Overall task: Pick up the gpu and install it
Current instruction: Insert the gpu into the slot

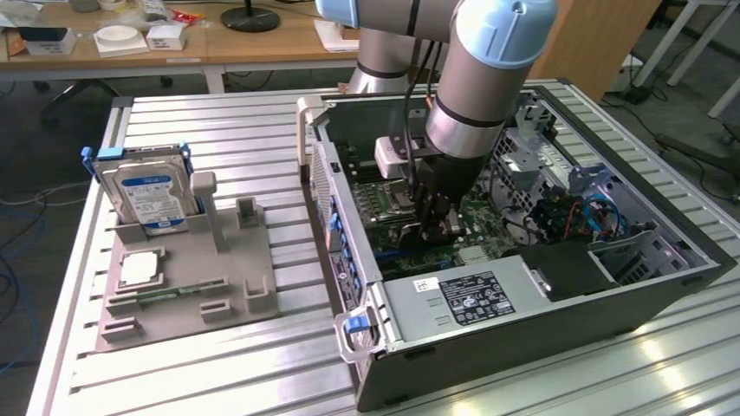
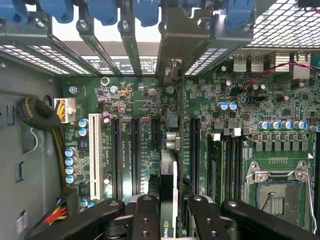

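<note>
The arm (image 1: 469,95) reaches straight down into the open computer case (image 1: 521,338), its tool (image 1: 439,227) clamped on the gpu (image 2: 168,180), held edge-on just above the motherboard (image 2: 140,105).

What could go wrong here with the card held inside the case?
The gpu, clamped edge-on in the gripper, sits between the black slots in the wrist view, so it may come down beside one and strike the motherboard. Its far end could also catch the case's rear frame.
</note>
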Available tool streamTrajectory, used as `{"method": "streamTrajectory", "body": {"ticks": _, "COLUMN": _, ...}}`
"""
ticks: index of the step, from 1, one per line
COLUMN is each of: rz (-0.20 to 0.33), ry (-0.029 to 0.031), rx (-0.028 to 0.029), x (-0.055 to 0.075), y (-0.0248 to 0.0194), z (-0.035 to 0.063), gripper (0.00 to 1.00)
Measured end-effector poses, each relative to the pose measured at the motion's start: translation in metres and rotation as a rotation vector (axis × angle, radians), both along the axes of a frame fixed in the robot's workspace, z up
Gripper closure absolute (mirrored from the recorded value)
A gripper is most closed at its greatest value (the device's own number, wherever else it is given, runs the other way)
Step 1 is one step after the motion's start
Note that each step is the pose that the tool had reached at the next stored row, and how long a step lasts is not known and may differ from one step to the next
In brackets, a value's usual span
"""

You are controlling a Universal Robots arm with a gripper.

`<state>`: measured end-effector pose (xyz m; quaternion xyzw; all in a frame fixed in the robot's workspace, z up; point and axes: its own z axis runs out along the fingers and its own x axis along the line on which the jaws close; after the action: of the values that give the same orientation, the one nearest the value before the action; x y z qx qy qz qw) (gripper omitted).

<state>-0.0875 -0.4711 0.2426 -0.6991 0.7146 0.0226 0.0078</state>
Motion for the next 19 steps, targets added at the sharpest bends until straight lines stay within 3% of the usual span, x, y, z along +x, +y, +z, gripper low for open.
{"method": "streamTrajectory", "body": {"ticks": 10, "rz": 0.000, "ry": 0.0001, "rx": -0.0002, "x": 0.0000, "y": 0.0020, "z": 0.0000, "gripper": 0.73}}
{"method": "streamTrajectory", "body": {"ticks": 15, "rz": 0.000, "ry": 0.0005, "rx": -0.0062, "x": 0.0000, "y": 0.0021, "z": 0.0000, "gripper": 0.73}}
{"method": "streamTrajectory", "body": {"ticks": 19, "rz": 0.000, "ry": 0.0006, "rx": -0.0064, "x": 0.0000, "y": 0.0022, "z": 0.0000, "gripper": 0.73}}
